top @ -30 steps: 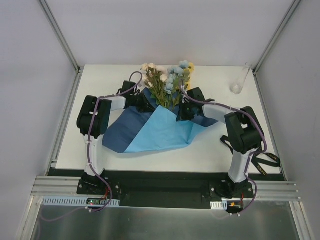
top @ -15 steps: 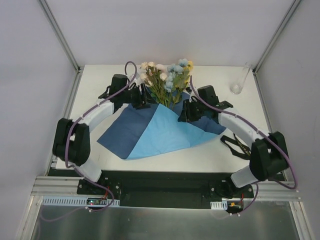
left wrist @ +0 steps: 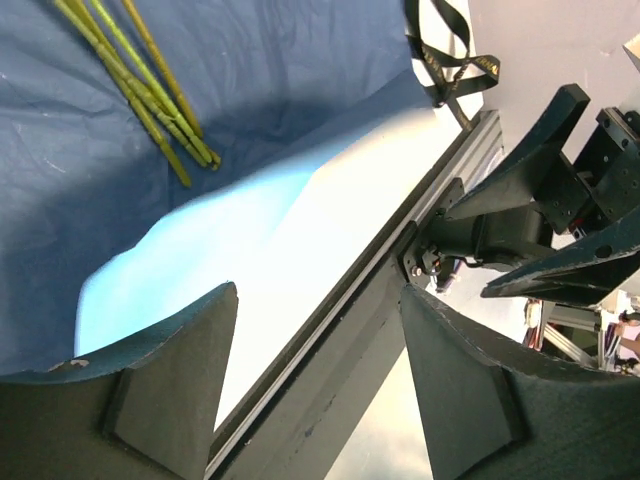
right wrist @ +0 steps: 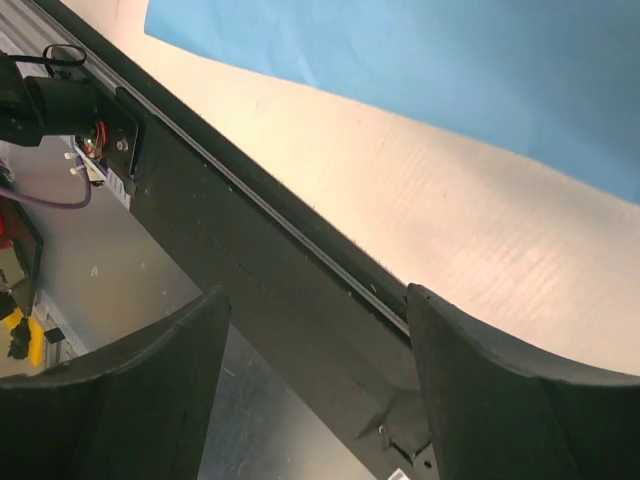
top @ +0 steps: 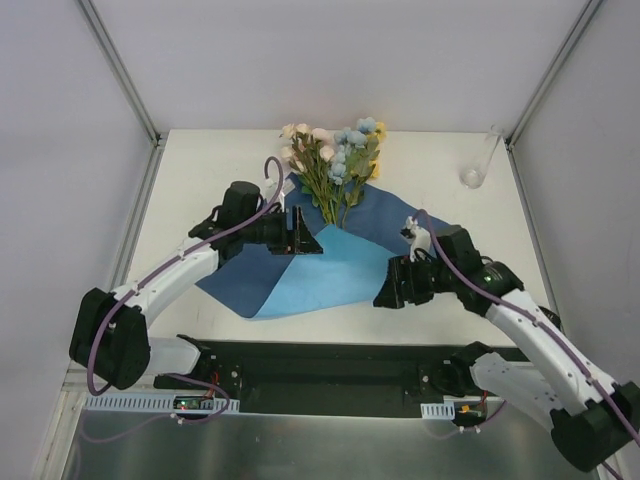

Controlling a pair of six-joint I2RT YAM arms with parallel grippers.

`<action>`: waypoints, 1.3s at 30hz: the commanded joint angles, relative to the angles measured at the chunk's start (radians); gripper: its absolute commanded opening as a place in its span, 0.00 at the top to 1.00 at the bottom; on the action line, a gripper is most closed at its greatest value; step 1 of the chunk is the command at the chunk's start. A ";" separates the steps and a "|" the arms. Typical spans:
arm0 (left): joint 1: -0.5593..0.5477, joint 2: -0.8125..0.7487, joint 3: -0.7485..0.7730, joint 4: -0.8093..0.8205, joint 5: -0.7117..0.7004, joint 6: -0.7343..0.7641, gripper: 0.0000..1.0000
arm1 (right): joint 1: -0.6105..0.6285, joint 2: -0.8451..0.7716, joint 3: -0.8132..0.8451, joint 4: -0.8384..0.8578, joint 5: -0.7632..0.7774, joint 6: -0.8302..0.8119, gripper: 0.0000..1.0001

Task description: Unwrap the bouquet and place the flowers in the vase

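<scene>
Checking the top cam, I read the unwrap as basically done. The blue paper point(top: 300, 270) lies spread open on the counter point(top: 190, 180) with one flap folded over, lighter side up. The black ribbon point(left wrist: 452, 55) sits loose by the near rail on the R side, tied round nothing.

The flowers point(top: 335, 160) lie on the far part of the sheet, heads past its far edge twd the back. Their stems point(left wrist: 140, 90) rest on the dark paper, slightly splayed since nothing binds them.

The left claw point(top: 306, 234) hovers over the sheet just on the near side of the stem ends. It's released w/ nothing between its fingers, and its wrist cam shows the stems apart from them. The right claw point(top: 388, 290) is released & empty too, well above the near R edge of the paper. Its cam gives only counter, paper edge & rail.

The vase point(top: 478, 166) stands at the far R corner, well apart from the flowers, and looks empty afaict.

My read: w/ both claws free, either can go for the stems next. Gathering them near the cut ends prob works best. The vase looks narrow & light and the stems look long, so tipping is the risk. I'd keep one claw ready to steady it.
</scene>
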 commanded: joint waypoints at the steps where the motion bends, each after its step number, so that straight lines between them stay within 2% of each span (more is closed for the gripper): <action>1: -0.003 -0.067 0.016 0.002 0.007 0.022 0.35 | 0.001 -0.170 0.023 -0.211 0.108 0.057 0.24; 4: -0.003 -0.115 0.025 -0.001 -0.029 0.029 0.36 | -0.001 -0.221 0.090 -0.300 0.271 0.083 0.17; 5: -0.002 -0.133 0.032 -0.012 -0.039 0.035 0.36 | -0.005 -0.223 0.111 -0.300 0.384 0.094 0.12; 7: -0.003 -0.144 0.051 -0.021 -0.075 0.054 0.34 | -0.019 -0.195 0.179 -0.275 0.512 0.152 0.05; 8: -0.003 -0.149 0.057 -0.022 -0.095 0.058 0.32 | -0.068 -0.122 0.205 -0.253 0.583 0.157 0.04; 10: 0.000 -0.142 0.063 -0.024 -0.206 0.069 0.24 | -0.193 -0.025 0.291 -0.210 0.560 0.154 0.04; 11: 0.003 -0.117 0.062 -0.030 -0.263 0.066 0.23 | -0.238 0.080 0.324 -0.194 0.479 0.149 0.07; 13: 0.061 -0.063 0.072 -0.027 -0.285 0.017 0.22 | -0.322 0.180 0.410 -0.139 0.399 0.140 0.08; 15: 0.102 0.063 0.097 -0.024 -0.245 -0.013 0.24 | -0.338 0.326 0.476 -0.116 0.337 0.114 0.08; 16: 0.125 0.110 0.130 -0.025 -0.204 -0.017 0.24 | -0.340 0.380 0.566 -0.122 0.328 0.103 0.08; 17: 0.136 0.209 0.152 -0.025 -0.176 -0.018 0.26 | -0.338 0.491 0.608 -0.128 0.302 0.103 0.08; 19: 0.153 0.293 0.193 -0.022 -0.104 -0.069 0.28 | -0.341 0.604 0.717 -0.145 0.285 0.135 0.09; 20: 0.156 0.352 0.201 -0.009 -0.023 -0.086 0.29 | -0.343 0.703 0.746 -0.143 0.249 0.163 0.09; 24: 0.113 0.388 0.187 0.134 0.149 -0.124 0.32 | -0.325 0.912 0.849 -0.150 0.127 0.267 0.15; 27: 0.052 0.385 0.198 0.136 0.278 -0.104 0.32 | -0.277 0.952 0.827 -0.121 0.147 0.272 0.15; 30: -0.026 0.344 0.139 0.143 0.339 -0.081 0.33 | -0.254 0.940 0.736 -0.074 0.098 0.280 0.15; 33: -0.104 0.257 0.051 0.142 0.321 -0.060 0.32 | -0.242 0.856 0.594 -0.045 0.107 0.260 0.15; 39: -0.152 0.117 -0.107 0.140 0.309 -0.066 0.32 | -0.233 0.562 0.308 -0.068 0.113 0.169 0.14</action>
